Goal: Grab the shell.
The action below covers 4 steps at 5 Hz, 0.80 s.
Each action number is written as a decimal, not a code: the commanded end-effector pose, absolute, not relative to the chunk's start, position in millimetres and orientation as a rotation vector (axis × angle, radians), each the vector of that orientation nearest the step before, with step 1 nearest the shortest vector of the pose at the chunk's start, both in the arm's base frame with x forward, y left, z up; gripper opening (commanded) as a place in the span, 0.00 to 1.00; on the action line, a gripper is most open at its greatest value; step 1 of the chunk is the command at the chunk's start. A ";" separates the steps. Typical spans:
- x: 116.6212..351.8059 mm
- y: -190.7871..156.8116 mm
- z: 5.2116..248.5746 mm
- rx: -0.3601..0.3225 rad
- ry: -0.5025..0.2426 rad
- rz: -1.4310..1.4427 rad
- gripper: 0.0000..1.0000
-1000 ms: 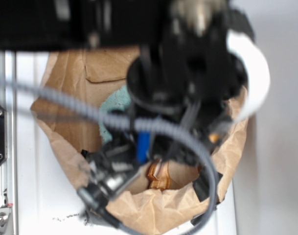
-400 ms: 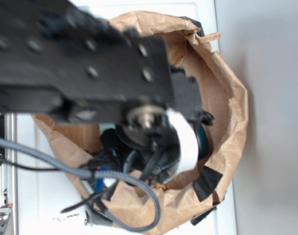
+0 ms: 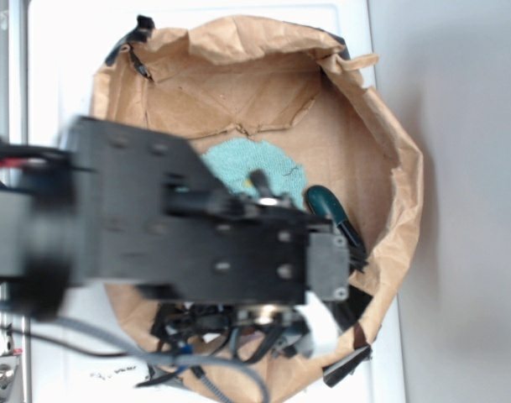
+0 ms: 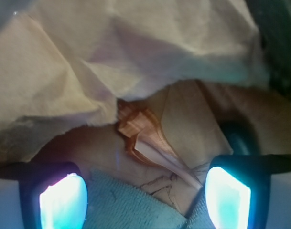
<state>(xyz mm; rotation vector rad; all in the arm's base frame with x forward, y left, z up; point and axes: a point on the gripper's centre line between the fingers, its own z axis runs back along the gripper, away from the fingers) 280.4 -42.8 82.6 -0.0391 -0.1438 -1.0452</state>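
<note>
Shell, small and orange-brown with a cream lip (image 4: pixel 144 138), lay inside the brown paper bag (image 3: pixel 381 126), just ahead of my spread tool (image 4: pixel 145 193), between its fingers, thin point running toward the right finger (image 4: pixel 227 198).

Orange-brown shell (image 4: pixel 145 138) with cream-pink lip, lying flat, thick end under crumpled paper, thin point free.

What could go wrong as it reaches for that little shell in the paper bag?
The shell sits partly tucked under a fold of the paper bag, so the open gripper might pinch paper along with it. Its thin pointed end lies near one finger pad; closing there may flick it sideways. The teal cloth lies between the fingers and could bunch up in the grip.
</note>
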 end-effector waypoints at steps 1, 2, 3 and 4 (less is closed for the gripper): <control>303.2 -43.7 77.9 -0.018 -0.142 -1.062 1.00; 297.5 -41.6 111.1 -0.157 -0.143 -1.070 1.00; 292.4 -25.7 148.7 -0.267 -0.206 -1.085 1.00; 287.4 -12.6 141.7 -0.252 -0.225 -1.129 1.00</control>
